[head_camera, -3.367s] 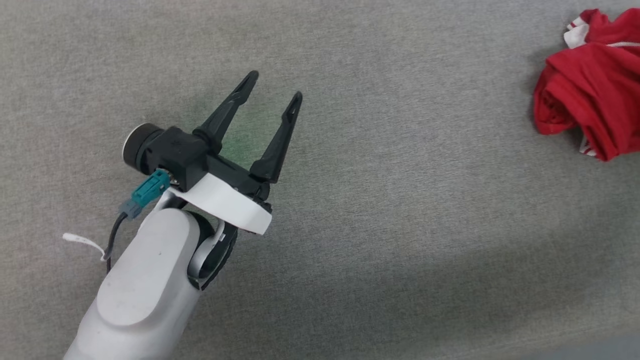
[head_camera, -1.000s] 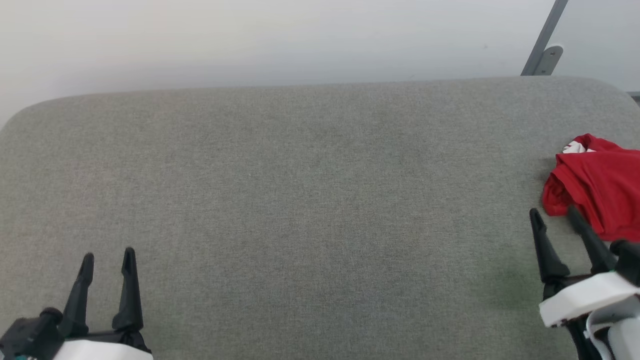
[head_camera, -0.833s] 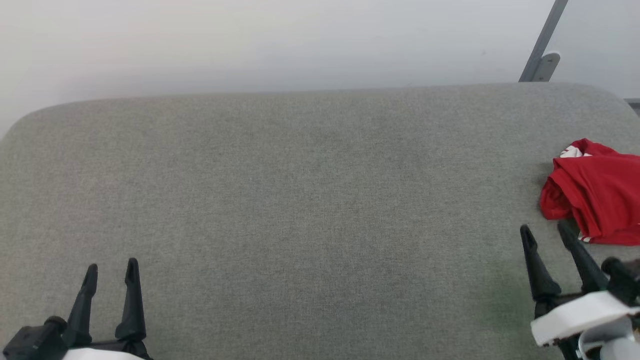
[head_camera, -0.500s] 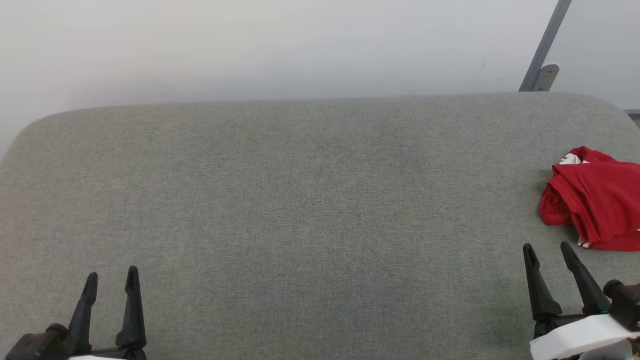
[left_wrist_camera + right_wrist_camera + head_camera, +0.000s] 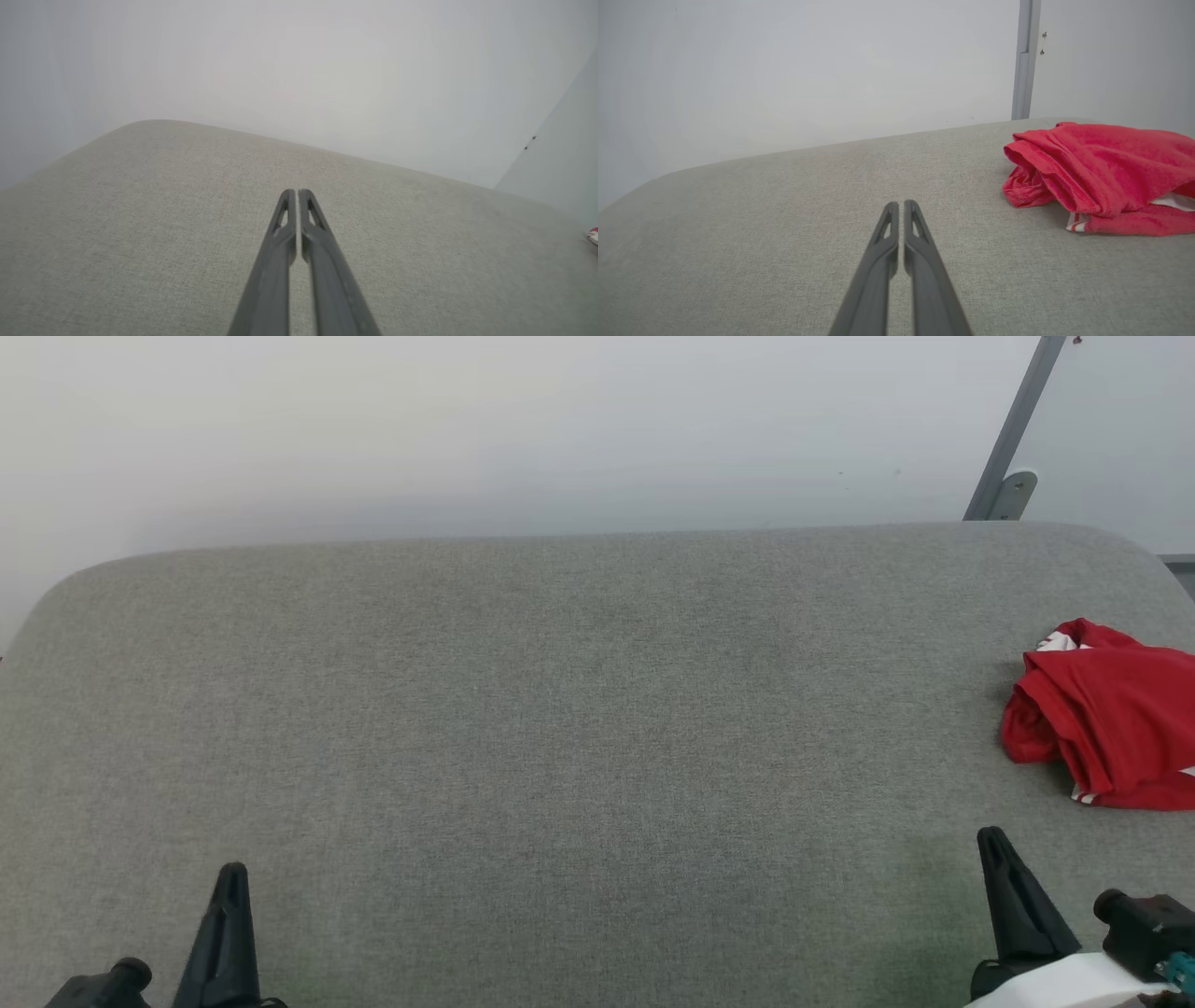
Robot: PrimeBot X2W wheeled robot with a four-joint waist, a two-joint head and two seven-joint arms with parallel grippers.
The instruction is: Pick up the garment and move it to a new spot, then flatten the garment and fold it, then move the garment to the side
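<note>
From the head: the garment (image 5: pixel 1106 719) bunched in a red heap at the far right of the surface (image 5: pixel 560 709), partly cut off by the picture's edge, with a scrap of white at its top and another low down. At the lower left the left end effector (image 5: pixel 230 896), at the lower right the right end effector (image 5: pixel 997 859). Each is closed up narrow with nothing held, the right one near the heap but apart from it. Behind, a plain pale wall (image 5: pixel 467 429) and a slanted grey metal post (image 5: pixel 1013 439) at the far right corner.

From the left wrist: fingers (image 5: pixel 275 261) drawn together to a thin slit, pointing across grey weave toward the rounded far edge. A sliver of the garment (image 5: pixel 593 236) at the right border.

From the right wrist: fingers likewise together and empty. Ahead and to the right, the garment (image 5: pixel 1101 172) in loose rolled folds, a striped hem peeking out underneath.

Judged thin, soft and light — likely to drape, stretch and slide rather than keep a shape, with nothing to break. Best taken by opening up and pinching a raised fold on the heap's near-left side.

Underneath, a flat, wide, woven grey covering with rounded corners, probably a little grippy. Plenty of room to the left for spreading out.
</note>
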